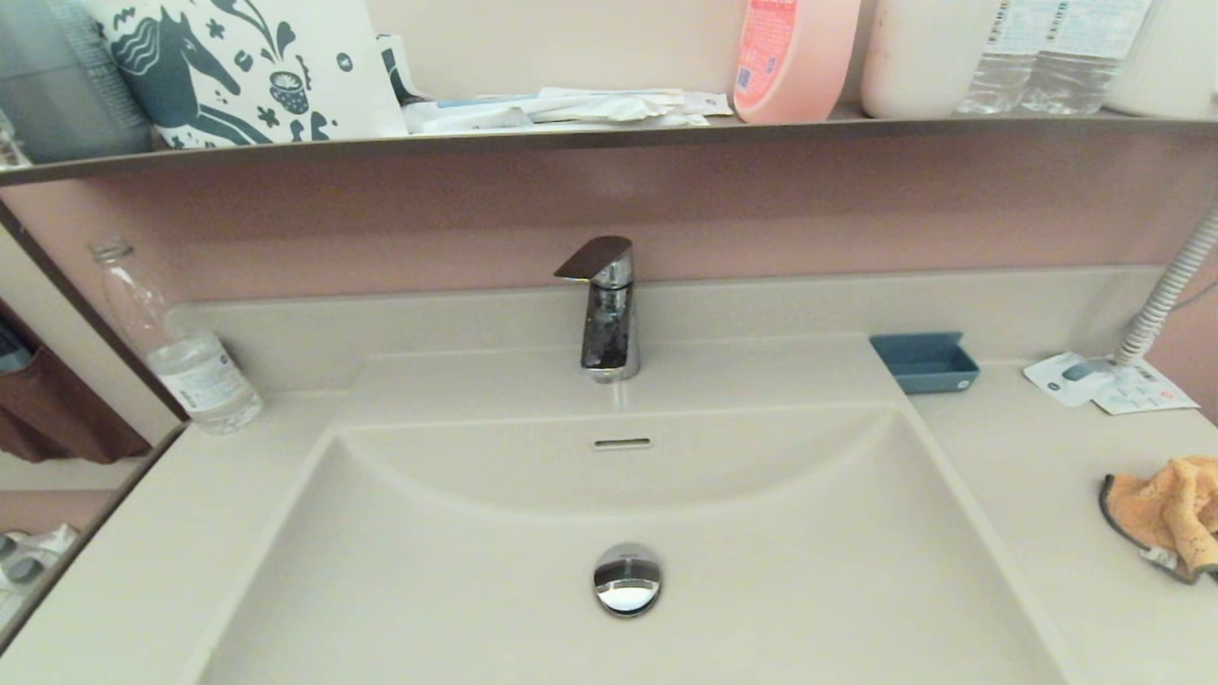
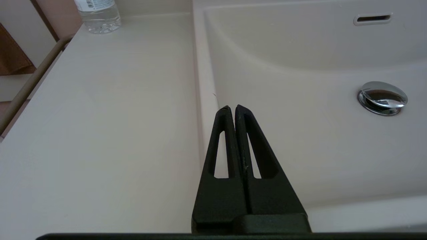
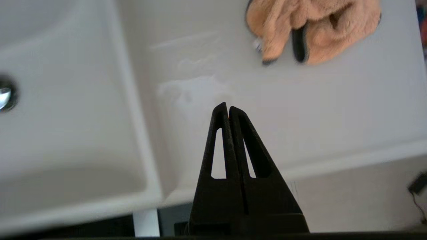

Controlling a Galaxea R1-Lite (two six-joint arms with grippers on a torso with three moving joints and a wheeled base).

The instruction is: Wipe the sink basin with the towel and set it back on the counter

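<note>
towel (image 1: 1166, 514) crumpled on counter (image 1: 1037, 495) right of sink basin (image 1: 761, 571); left gripper (image 2: 232, 108) fingers closed, empty, over basin's left rim; right gripper (image 3: 226, 106) fingers closed, empty, above counter near towel

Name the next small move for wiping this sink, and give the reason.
Probably keep the right gripper shut and draw back from the towel. The towel lies bunched on the counter, right of the sink basin; both grippers are shut and empty, and the left gripper hovers at the basin's left edge.
</note>
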